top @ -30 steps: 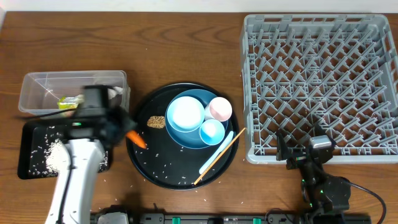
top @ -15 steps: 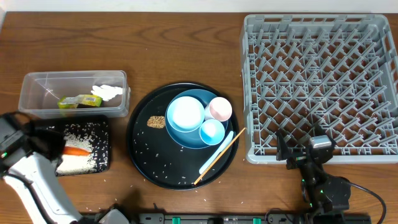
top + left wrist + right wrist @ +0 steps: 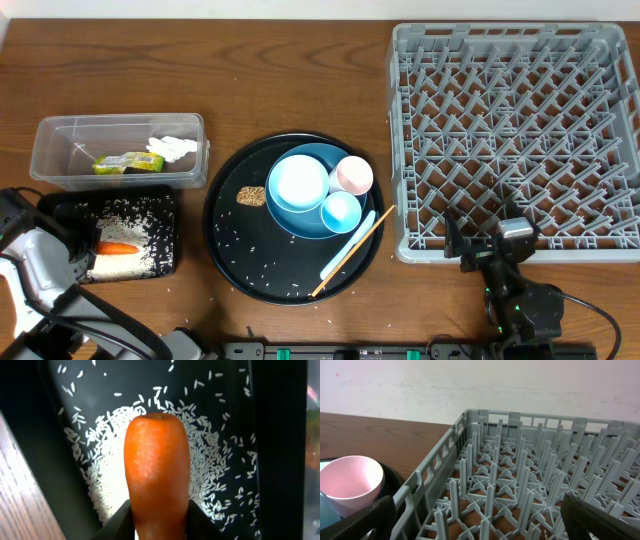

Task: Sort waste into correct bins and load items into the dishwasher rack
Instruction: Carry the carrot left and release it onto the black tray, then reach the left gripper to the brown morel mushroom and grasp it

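The carrot (image 3: 157,470) is held above the rice (image 3: 112,465), between your left gripper (image 3: 160,527) jaws. Your right gripper (image 3: 479,525) jaws are wide apart.

Dark brown wood table (image 3: 300,60) w/ plain white wall (image 3: 470,385) behind.

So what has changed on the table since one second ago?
The left gripper carried the orange carrot leftwards, from the edge of the round tray to over the black tray, above the rice. Its fingers still flank it. The right gripper and rack did not move.
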`<move>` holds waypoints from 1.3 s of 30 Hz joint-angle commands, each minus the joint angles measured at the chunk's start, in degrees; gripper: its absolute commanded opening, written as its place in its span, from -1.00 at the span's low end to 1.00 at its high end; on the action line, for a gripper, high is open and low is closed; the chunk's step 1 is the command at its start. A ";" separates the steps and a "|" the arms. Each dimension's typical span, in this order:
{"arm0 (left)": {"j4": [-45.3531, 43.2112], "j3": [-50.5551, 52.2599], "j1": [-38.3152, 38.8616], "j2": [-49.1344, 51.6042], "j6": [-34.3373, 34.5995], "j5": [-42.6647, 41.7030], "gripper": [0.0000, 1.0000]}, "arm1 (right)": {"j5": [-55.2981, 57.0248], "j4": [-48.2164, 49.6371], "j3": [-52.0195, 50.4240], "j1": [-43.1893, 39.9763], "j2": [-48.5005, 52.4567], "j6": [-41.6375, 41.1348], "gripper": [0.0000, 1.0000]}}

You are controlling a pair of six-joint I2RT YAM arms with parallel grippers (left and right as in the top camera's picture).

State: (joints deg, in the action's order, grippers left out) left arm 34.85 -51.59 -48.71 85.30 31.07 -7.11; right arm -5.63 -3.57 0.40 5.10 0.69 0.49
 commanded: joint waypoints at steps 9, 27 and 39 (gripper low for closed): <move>-1.05 -2.01 -0.31 -0.68 -0.66 -1.60 0.26 | -0.42 -0.11 -0.09 0.17 -0.15 0.42 0.98; 0.92 -4.74 24.74 -18.56 -1.27 -11.96 0.10 | -0.42 -0.11 -0.09 0.17 -0.15 0.44 0.98; -1.36 -4.74 59.56 -8.28 -0.59 12.63 0.20 | -0.42 -0.11 -0.09 0.17 -0.15 0.42 0.99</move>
State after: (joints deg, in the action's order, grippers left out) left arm 33.91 -55.22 6.98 73.89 31.00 -4.08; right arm -5.63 -3.57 0.40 5.10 0.69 0.49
